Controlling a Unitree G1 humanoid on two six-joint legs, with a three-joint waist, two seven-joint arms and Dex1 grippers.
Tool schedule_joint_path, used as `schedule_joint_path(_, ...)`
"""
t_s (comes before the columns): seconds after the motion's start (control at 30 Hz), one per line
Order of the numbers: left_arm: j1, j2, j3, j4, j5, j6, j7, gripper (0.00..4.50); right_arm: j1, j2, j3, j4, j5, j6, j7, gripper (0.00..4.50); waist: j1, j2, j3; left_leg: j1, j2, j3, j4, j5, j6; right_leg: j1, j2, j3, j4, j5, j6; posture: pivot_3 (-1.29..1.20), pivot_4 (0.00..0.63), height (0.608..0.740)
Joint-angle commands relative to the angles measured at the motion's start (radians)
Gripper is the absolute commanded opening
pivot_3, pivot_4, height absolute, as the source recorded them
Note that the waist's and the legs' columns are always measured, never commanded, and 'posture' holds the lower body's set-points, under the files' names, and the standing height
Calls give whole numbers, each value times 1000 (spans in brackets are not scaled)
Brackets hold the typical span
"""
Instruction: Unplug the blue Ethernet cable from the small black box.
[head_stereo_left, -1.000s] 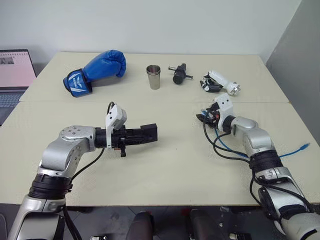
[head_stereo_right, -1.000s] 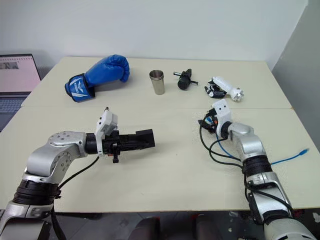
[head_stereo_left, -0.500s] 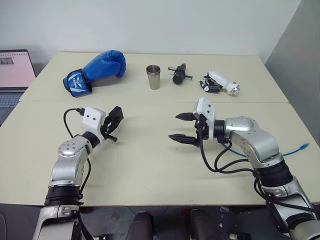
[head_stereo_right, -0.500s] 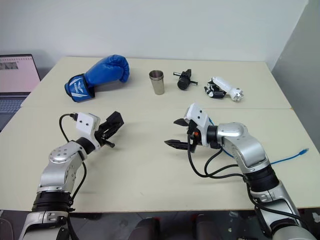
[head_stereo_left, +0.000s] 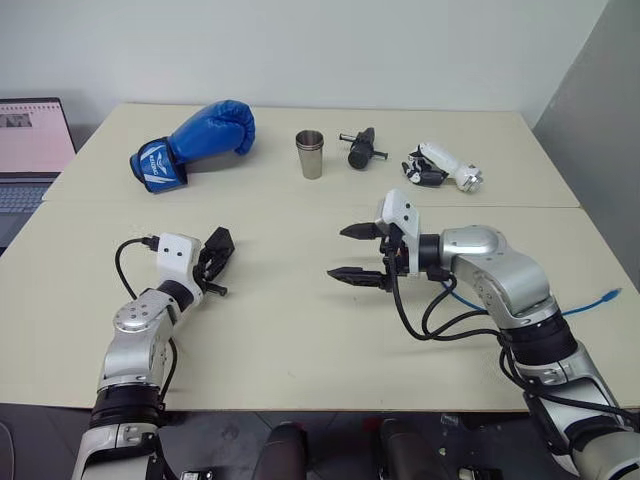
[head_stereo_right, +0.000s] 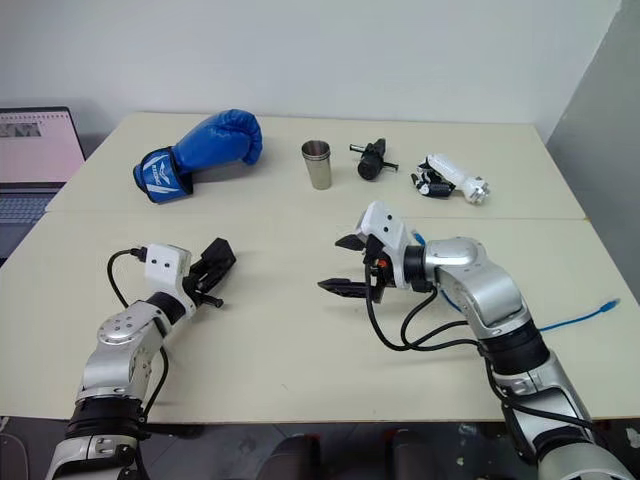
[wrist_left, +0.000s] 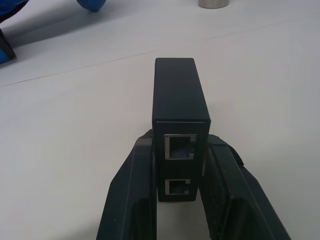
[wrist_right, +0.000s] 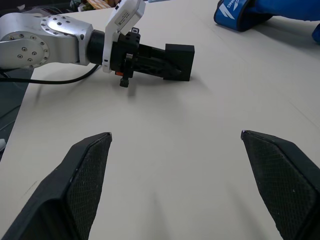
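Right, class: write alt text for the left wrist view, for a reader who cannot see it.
The left gripper holds the small black box between its two black fingers, the box's two empty ports facing the camera, above a pale table.

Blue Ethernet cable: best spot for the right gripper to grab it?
Probably on the blue Ethernet cable just behind its free plug: it lies flat on the table at the robot's right. Come from above, jaws across the cord.

The blue Ethernet cable (head_stereo_left: 598, 297) is mostly hidden behind the right arm.
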Motion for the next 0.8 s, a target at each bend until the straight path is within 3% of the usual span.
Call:
schedule_joint_path(0.03, 10, -2, 25, 19, -15, 9, -3, 1651, -29, -6, -19, -40, 25, 0, 19, 4391, 0, 0, 0, 0, 0, 0, 0, 0, 0, 0, 0, 0, 0, 0, 0, 0, 150, 740)
schedule_joint_path(0.43, 10, 2, 31, 33, -3, -4, 1, 4434, -32, -2, -21, -39, 28, 0, 20, 4391, 0, 0, 0, 0, 0, 0, 0, 0, 0, 0, 0, 0, 0, 0, 0, 0, 150, 740)
schedule_joint_path(0.8, 44, 1, 60, -48, -35, 7, -1, 4493, -29, -8, -19, -46, 26, 6, 17, 4391, -1, 0, 0, 0, 0, 0, 0, 0, 0, 0, 0, 0, 0, 0, 0, 0, 150, 740)
